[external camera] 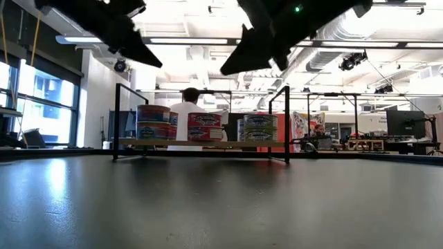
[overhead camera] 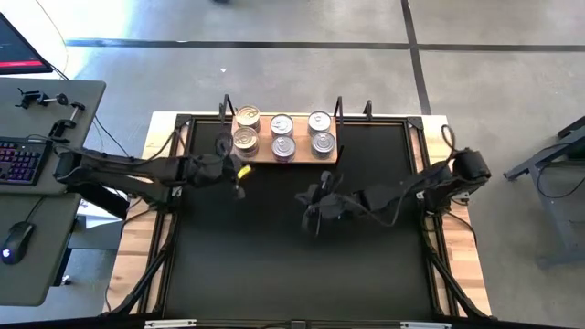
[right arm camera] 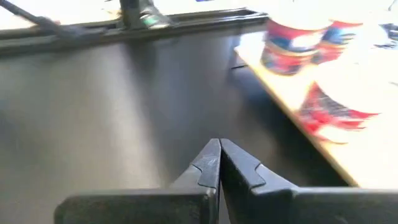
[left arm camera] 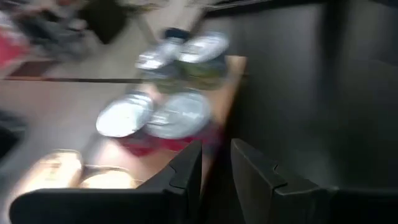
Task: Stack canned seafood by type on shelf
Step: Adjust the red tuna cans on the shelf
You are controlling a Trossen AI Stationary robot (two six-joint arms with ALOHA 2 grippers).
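The shelf point(overhead camera: 260, 157), a light wooden board, lies at the mat's far edge. The canned seafood stands on it in three columns: gold-lidded tins point(overhead camera: 246, 128) on the left, silver-lidded tins point(overhead camera: 282, 135) in the middle and more point(overhead camera: 321, 132) on the right. In the low view the tins point(external camera: 205, 126) are stacked two high. My left gripper point(overhead camera: 239, 175) hovers just near of the board's left end, its fingers point(left arm camera: 186, 168) a little open with nothing between them. My right gripper point(overhead camera: 313, 208) hangs shut and empty over the mat's middle, near of the board.
A black mat point(overhead camera: 292, 265) covers the table inside a black frame with upright posts point(external camera: 287, 124) beside the shelf. A desk with a keyboard point(overhead camera: 18, 160) and a mouse stands off the table's left. A person point(external camera: 187, 104) shows behind the shelf.
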